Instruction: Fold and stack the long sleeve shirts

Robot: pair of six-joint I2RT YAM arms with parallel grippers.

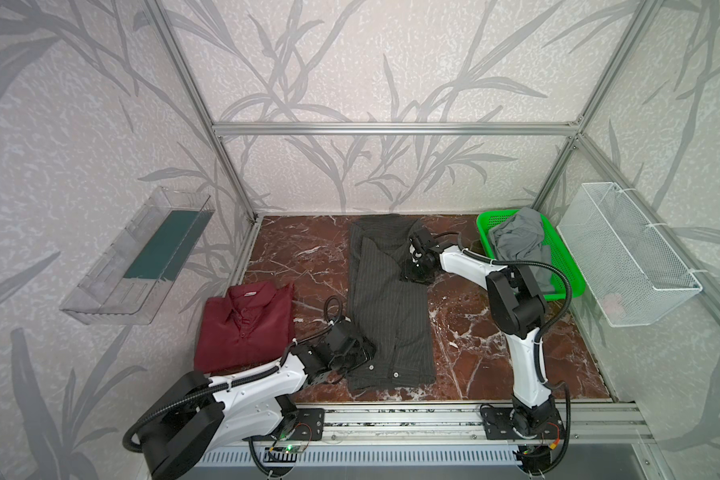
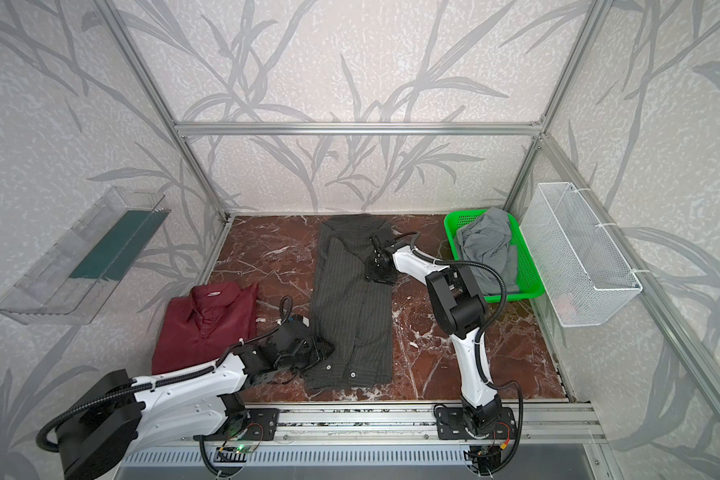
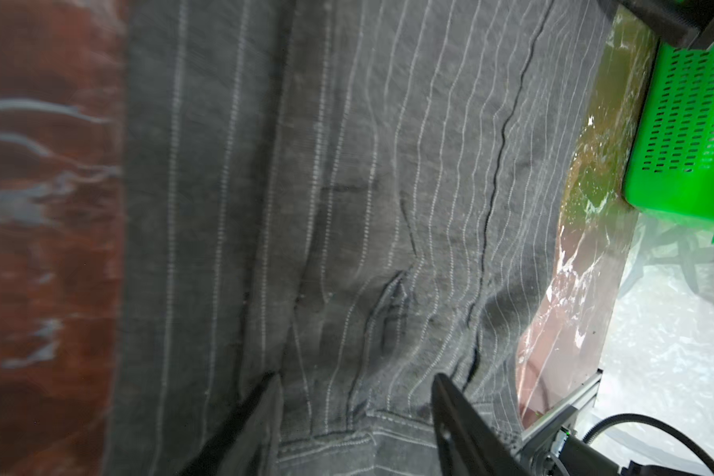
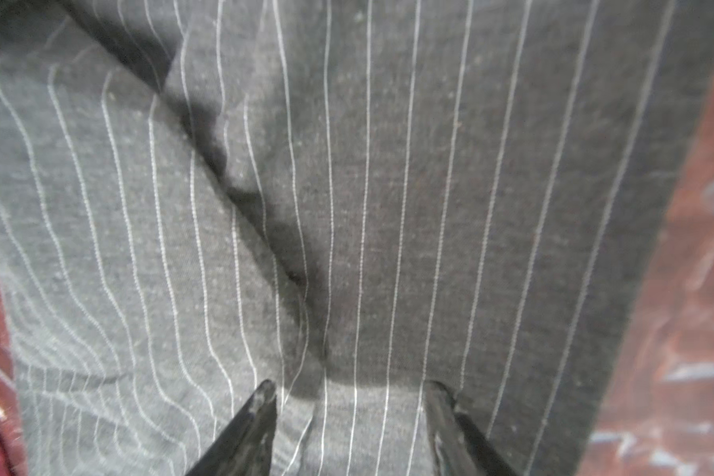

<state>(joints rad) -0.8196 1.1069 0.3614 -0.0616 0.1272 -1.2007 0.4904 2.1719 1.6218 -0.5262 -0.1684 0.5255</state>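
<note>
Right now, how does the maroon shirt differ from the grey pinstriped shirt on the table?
The maroon shirt is folded into a compact rectangle at the left; the pinstriped shirt lies as a long strip mid-table. No gripper is at the maroon shirt; the left gripper and right gripper are open at the pinstriped shirt. Both lie flat on the table.

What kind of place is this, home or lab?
Probably a lab robot cell, not a home: aluminium frame around a marble-look tabletop, left arm and right arm bolted to a rail.
</note>
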